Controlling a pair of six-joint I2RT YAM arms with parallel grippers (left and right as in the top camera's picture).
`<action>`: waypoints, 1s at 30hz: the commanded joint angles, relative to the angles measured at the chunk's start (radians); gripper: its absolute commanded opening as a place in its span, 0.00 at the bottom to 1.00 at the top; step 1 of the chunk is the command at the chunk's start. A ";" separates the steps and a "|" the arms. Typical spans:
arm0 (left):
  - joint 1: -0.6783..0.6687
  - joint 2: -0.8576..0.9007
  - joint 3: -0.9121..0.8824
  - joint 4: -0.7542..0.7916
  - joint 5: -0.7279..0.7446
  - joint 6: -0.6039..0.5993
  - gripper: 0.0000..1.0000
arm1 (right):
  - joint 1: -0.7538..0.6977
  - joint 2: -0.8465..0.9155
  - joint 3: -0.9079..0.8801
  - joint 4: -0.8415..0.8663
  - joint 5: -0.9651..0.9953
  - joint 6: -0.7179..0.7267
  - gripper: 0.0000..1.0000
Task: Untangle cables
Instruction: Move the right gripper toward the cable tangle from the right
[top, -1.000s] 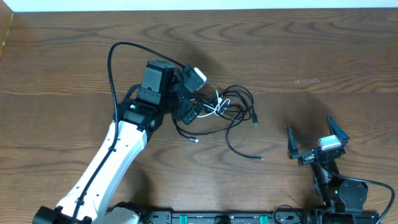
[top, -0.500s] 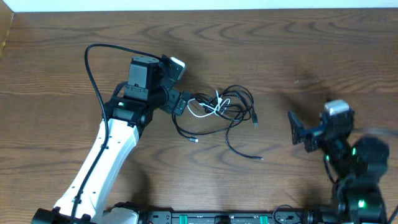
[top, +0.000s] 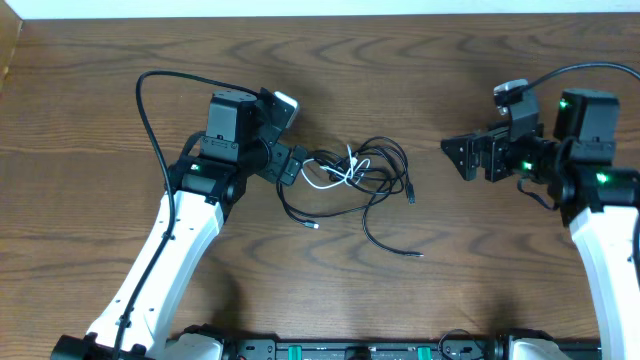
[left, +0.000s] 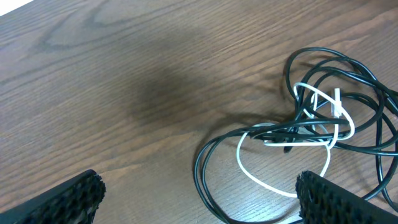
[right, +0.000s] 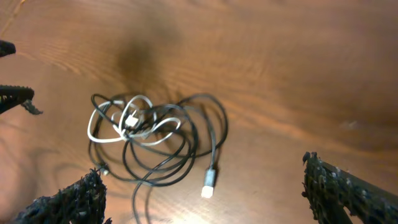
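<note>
A tangle of thin black cables (top: 375, 175) with a short white cable (top: 330, 178) wound through it lies mid-table. It shows in the left wrist view (left: 323, 124) and the right wrist view (right: 161, 137). One black plug end (top: 410, 196) lies at the tangle's right, a silver plug (right: 209, 180) in the right wrist view. Another black tail ends lower down (top: 415, 254). My left gripper (top: 283, 165) is open and empty at the tangle's left edge, its fingertips well above the cables (left: 205, 180). My right gripper (top: 468, 158) is open and empty, to the right of the tangle.
The wooden table (top: 400, 70) stretches around the cables. Thick black wires run along each arm (top: 150, 110). The table's front edge carries a black rail (top: 340, 350).
My right arm has swung up from the front right corner to the right of the tangle, facing it. My left gripper pulled back to the left a second ago and then stayed put.
</note>
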 joint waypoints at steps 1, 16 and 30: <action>0.005 -0.015 0.029 -0.002 -0.009 -0.017 0.99 | 0.005 0.047 0.019 0.000 -0.058 0.116 0.99; 0.008 -0.015 0.029 -0.002 -0.305 -0.237 0.99 | 0.241 0.180 0.019 0.188 -0.024 0.163 0.90; 0.079 -0.015 0.029 -0.017 -0.319 -0.274 0.99 | 0.462 0.393 0.019 0.341 0.043 0.163 0.86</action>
